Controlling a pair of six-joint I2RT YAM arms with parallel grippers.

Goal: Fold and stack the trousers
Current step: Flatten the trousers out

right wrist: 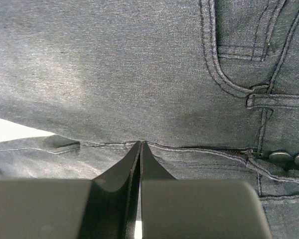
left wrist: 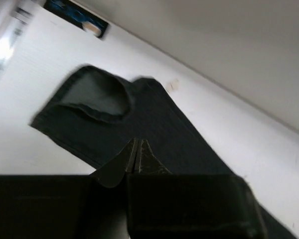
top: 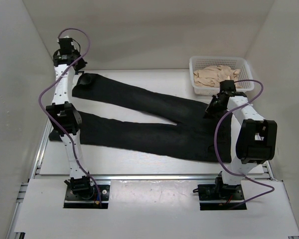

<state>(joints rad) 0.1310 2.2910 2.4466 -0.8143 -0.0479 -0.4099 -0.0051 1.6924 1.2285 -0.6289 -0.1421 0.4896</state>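
Observation:
The black trousers (top: 154, 119) lie spread flat on the table, with the waist at the right and both legs running left. My left gripper (top: 77, 64) hangs shut and empty just above the far leg's hem (left wrist: 94, 97); its tips (left wrist: 137, 142) show over the black leg (left wrist: 164, 129). My right gripper (top: 214, 107) is low over the waist end. In the right wrist view its jaws (right wrist: 140, 144) are shut, tips above the centre seam near the fly buttons (right wrist: 278, 157) and a pocket (right wrist: 229, 74). I see no fabric between the fingers.
A white basket (top: 245, 64) with a beige cloth pile (top: 217, 74) stands at the back right, close behind the right arm. White walls close in the table on the left, back and right. A metal rail (top: 154, 177) runs along the near edge.

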